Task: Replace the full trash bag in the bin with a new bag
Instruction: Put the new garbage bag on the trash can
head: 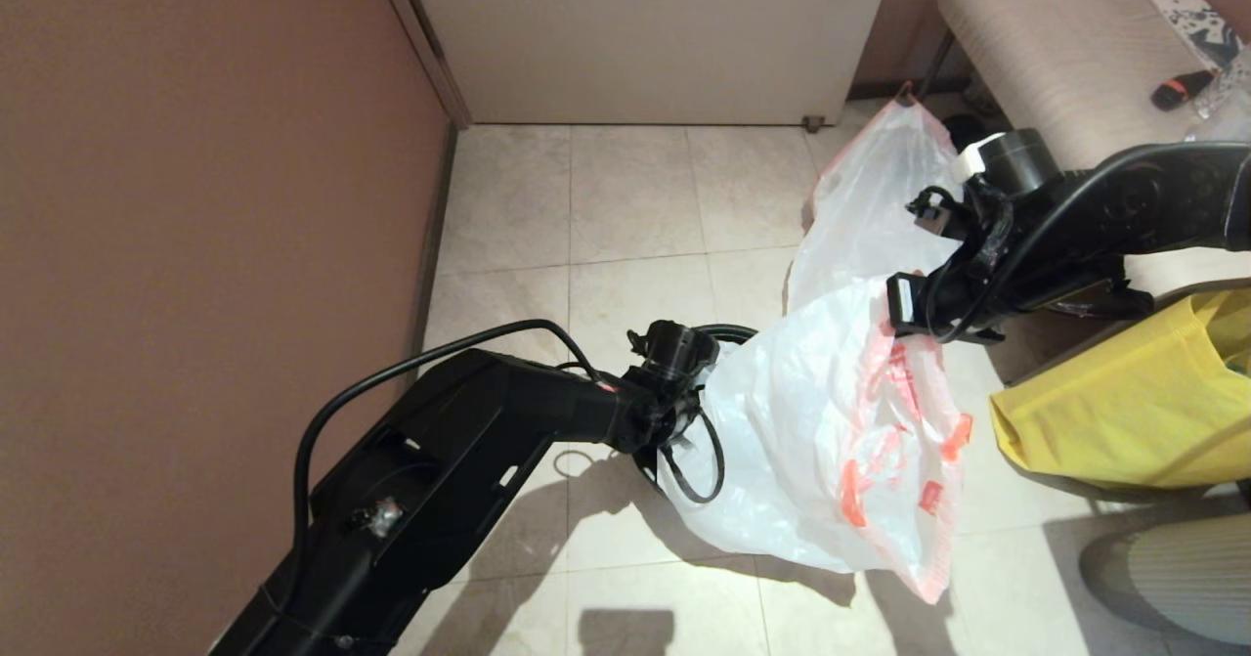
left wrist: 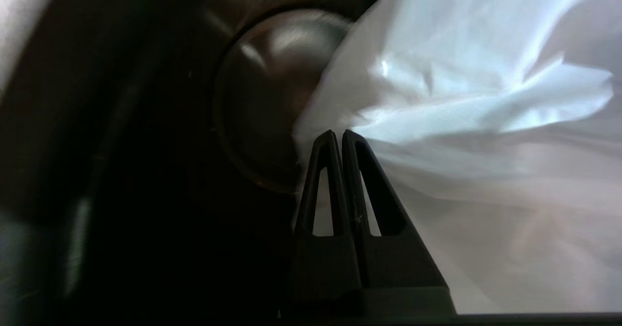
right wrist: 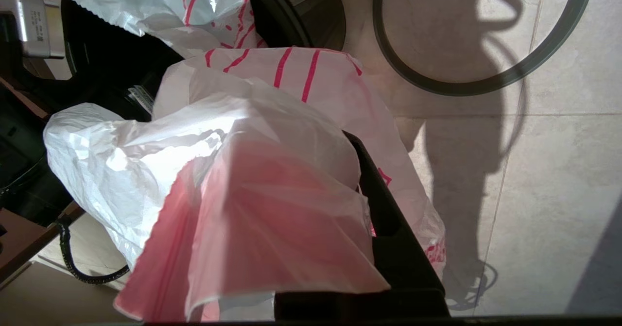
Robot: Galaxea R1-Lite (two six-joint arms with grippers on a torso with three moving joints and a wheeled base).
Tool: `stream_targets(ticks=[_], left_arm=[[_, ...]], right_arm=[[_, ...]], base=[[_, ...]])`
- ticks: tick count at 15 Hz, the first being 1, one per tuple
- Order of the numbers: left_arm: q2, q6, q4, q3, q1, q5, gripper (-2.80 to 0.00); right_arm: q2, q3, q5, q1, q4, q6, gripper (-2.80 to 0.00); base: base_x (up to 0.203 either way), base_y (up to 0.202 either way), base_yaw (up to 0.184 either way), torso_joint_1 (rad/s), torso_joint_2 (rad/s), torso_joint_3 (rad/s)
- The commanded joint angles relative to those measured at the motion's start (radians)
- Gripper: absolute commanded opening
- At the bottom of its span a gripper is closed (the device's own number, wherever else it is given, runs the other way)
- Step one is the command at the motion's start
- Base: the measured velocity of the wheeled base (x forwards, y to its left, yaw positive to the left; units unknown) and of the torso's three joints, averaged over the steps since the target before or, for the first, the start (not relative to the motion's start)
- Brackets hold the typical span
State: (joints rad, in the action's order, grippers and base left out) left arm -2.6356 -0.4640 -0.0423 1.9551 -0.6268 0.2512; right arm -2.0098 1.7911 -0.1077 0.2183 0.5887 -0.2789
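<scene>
A: Where is the new bag?

B: It hangs spread between the two arms above the tiled floor, its red lettering facing the right side. The bin sits beneath it, mostly hidden; only a dark arc of its edge shows in the head view.

A: What is the left gripper doing?

B: Its fingers are pressed together, the tips at the bag's white film. In the left wrist view they point toward the bin's dark round interior. Whether film is pinched between them I cannot tell.

A: And the right gripper?

B: It is higher, at the bag's upper corner. In the right wrist view the red hem drapes over its fingers, which are clenched on the plastic.

A: The full bag?

B: On the floor behind the new one, its red drawstring tip pointing up, near a padded bench.

A: Anything else?

B: A grey ring lies flat on the tiles beside the bin. A yellow bag stands at the right.
</scene>
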Motion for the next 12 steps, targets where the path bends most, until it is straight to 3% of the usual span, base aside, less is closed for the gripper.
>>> stream_targets(ticks=[1,5,8,12], left_arm=[[-0.014,-0.004,-0.003,0.001,0.005,0.007,-2.80],[0.157,-0.059,0.012,-0.009,0.014,0.034,-2.80],[0.315,-0.126,0.094,-0.015,-0.025,0.040,-2.80],[0.298,-0.134,0.105,-0.010,-0.044,0.059,-2.80]], right_arm=[[0.015,-0.002,-0.002,0.000,0.004,-0.003,-2.80],[0.040,-0.028,-0.003,0.000,0.008,-0.006,-2.80],[0.067,-0.073,-0.003,0.001,0.006,-0.007,-2.80],[0.065,-0.073,-0.002,0.009,0.008,-0.014,-2.80]], base=[[0.000,0.000,0.000,0.000,0.00,0.000],[0.000,0.000,0.000,0.000,0.00,0.000],[0.000,0.000,0.000,0.000,0.00,0.000],[0.000,0.000,0.000,0.000,0.00,0.000]])
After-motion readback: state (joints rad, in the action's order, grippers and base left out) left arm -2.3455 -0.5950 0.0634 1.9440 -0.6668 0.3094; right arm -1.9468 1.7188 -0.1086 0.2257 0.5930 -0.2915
